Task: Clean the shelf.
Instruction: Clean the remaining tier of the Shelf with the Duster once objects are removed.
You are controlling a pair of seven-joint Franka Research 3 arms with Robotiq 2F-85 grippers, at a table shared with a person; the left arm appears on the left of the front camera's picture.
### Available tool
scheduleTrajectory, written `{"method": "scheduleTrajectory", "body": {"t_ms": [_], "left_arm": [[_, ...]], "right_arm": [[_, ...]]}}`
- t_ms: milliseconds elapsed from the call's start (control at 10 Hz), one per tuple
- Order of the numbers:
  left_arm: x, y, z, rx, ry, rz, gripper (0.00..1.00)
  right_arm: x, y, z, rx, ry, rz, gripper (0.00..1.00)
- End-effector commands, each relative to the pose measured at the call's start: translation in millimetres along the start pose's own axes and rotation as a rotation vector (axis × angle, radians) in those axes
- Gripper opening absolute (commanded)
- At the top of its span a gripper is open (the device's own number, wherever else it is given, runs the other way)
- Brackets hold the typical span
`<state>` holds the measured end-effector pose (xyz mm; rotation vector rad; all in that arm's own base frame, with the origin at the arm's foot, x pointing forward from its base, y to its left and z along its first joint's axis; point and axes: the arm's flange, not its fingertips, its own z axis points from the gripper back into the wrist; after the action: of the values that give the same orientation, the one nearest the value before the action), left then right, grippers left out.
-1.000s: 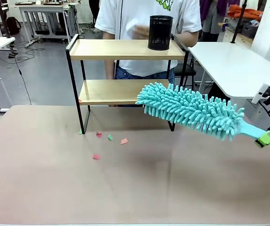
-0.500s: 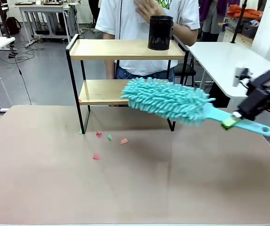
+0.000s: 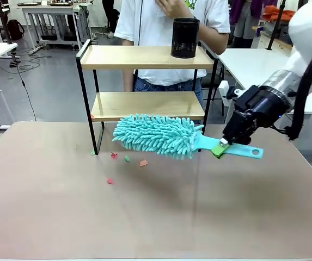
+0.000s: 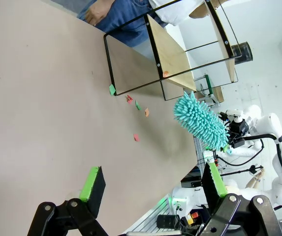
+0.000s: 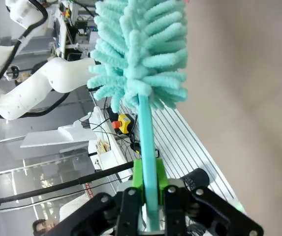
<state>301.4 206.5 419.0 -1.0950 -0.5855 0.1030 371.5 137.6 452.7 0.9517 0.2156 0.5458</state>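
Observation:
The shelf (image 3: 145, 57) is a two-tier rack of light wooden boards in a thin black frame, standing at the far side of the brown table (image 3: 145, 217); the left wrist view shows the shelf (image 4: 172, 51) sideways. My right gripper (image 3: 221, 148) is shut on the handle of a teal fluffy duster (image 3: 156, 135), whose head hangs in front of the bottom board, well above the table. In the right wrist view the duster (image 5: 141, 49) runs straight up from the green pads (image 5: 138, 179). My left gripper (image 4: 153, 184) is open above the table, holding nothing.
A black mesh cup (image 3: 185, 37) stands on the top board at its right end. Small red and green paper scraps (image 3: 127, 159) lie on the table near the rack's front left leg. A person in a white shirt (image 3: 166, 22) stands behind the shelf. A white table (image 3: 264, 70) stands at right.
My right arm has swung the duster left, from beside the rack's right side to in front of the bottom board. The person's hand rose from the cup toward their chest.

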Motion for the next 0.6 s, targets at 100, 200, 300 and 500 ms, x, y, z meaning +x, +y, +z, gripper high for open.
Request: {"method": "scheduleTrajectory", "body": {"t_ms": [100, 200, 300, 500], "left_arm": [[-0.2, -0.1, -1.8, -0.024, -0.019, -0.022, 1.0], [-0.2, -0.1, -1.8, -0.024, -0.019, -0.022, 1.0], [-0.2, -0.1, -1.8, -0.024, -0.019, -0.022, 1.0], [-0.2, -0.1, -1.8, -0.024, -0.019, -0.022, 1.0]], "right_arm": [[39.2, 23.2, -12.5, -0.051, 0.036, 0.047, 0.12], [53.4, 28.1, -24.7, -0.077, 0.052, 0.049, 0.12], [62.8, 30.3, -31.2, -0.071, 0.063, 0.056, 0.12], [75.8, 35.3, -40.0, -0.081, 0.05, 0.064, 0.12]]}}
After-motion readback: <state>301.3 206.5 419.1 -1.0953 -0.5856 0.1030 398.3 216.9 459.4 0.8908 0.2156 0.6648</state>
